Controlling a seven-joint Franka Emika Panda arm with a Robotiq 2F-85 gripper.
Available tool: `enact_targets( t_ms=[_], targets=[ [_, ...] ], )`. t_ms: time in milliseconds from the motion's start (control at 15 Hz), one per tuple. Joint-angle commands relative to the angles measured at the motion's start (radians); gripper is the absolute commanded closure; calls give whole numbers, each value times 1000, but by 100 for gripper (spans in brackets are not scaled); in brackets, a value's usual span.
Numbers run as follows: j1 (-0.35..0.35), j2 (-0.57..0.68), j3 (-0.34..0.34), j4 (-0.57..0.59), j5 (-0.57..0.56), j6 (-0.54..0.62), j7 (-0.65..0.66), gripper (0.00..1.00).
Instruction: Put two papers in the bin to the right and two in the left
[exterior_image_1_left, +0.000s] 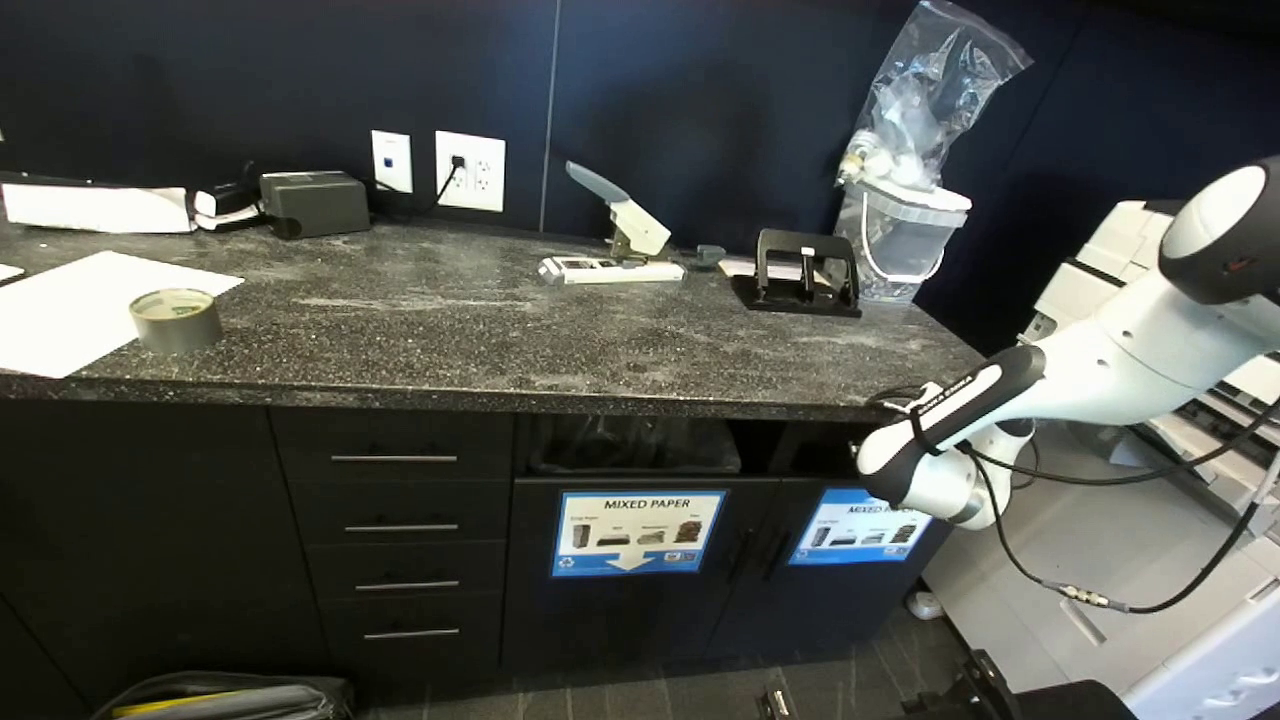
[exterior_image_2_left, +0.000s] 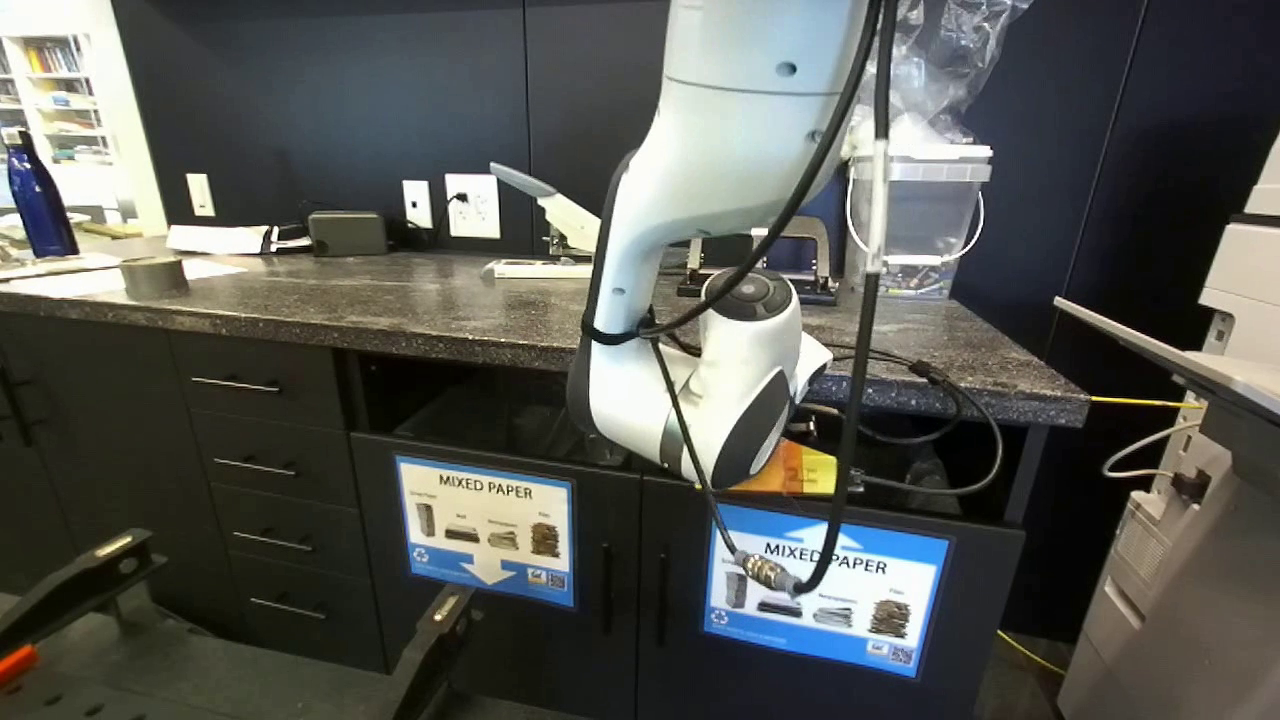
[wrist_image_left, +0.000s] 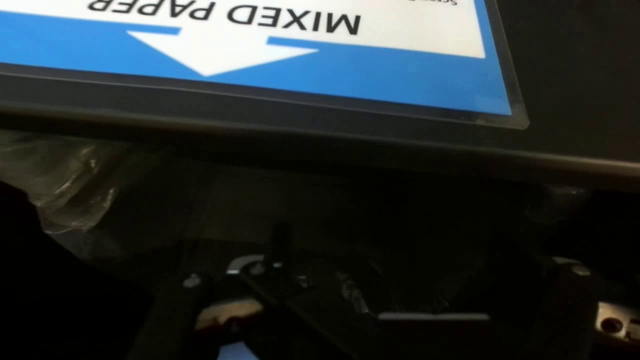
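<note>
The bin to the right (exterior_image_2_left: 680, 690) is a black cabinet compartment whose blue-edged sign has an upward arrow. Beside it stands the left bin (exterior_image_2_left: 540, 650), its sign bearing a downward arrow; both show in both exterior views. My hand reaches under the countertop, at the slot above the right bin's door. In the wrist view my gripper (wrist_image_left: 395, 285) is very dark, its two sides far apart, and nothing can be made out between them. That bin's sign (wrist_image_left: 350, 65) appears upside down there, above the dark slot. The papers are out of view or hidden.
Above the slots runs the countertop edge (exterior_image_1_left: 450, 398). On the counter are a stapler (exterior_image_1_left: 620, 268), a hole punch (exterior_image_1_left: 800, 300), a clear bucket (exterior_image_1_left: 910, 245), a tape roll (exterior_image_1_left: 177, 328) and a flat white sheet (exterior_image_1_left: 80, 290). Clear plastic liner (wrist_image_left: 70, 190) shows inside the slot. Cables (exterior_image_2_left: 990, 430) loop beside the wrist.
</note>
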Motion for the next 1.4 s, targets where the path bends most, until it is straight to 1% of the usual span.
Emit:
enact_targets(
  t_ms=[0,67,133,200,267,333,400,467,533,600,667,733,800,867,933,1133,1267,1333],
  targets=[
    [122,-196,-125,-137,8,-28,164,0],
    [149,-238,-151,-169,12,-46,189,0],
    [172,-280,-171,-204,11,-90,211,0],
    [210,-318,-205,-233,31,-129,230,0],
    [230,-364,-221,-267,36,-208,248,0],
    [268,-407,-255,-292,59,-284,259,0],
    [288,-451,-267,-317,65,-362,265,0],
    [326,-500,-294,-341,82,-442,272,0],
    [372,-553,-326,-366,97,-526,283,0],
    [434,-599,-373,-385,103,-611,302,0],
    [500,-641,-426,-402,92,-696,333,0],
    [550,-693,-455,-427,70,-791,358,0],
    [578,-740,-461,-452,50,-881,371,0],
    [575,-795,-423,-465,59,-973,347,0],
    [591,-846,-407,-476,62,-1046,353,0],
    [606,-1004,-336,-553,111,-1143,336,0],
    [608,-1117,-287,-611,181,-1184,294,0],
    [616,-1169,-270,-629,213,-1232,279,0]
  ],
)
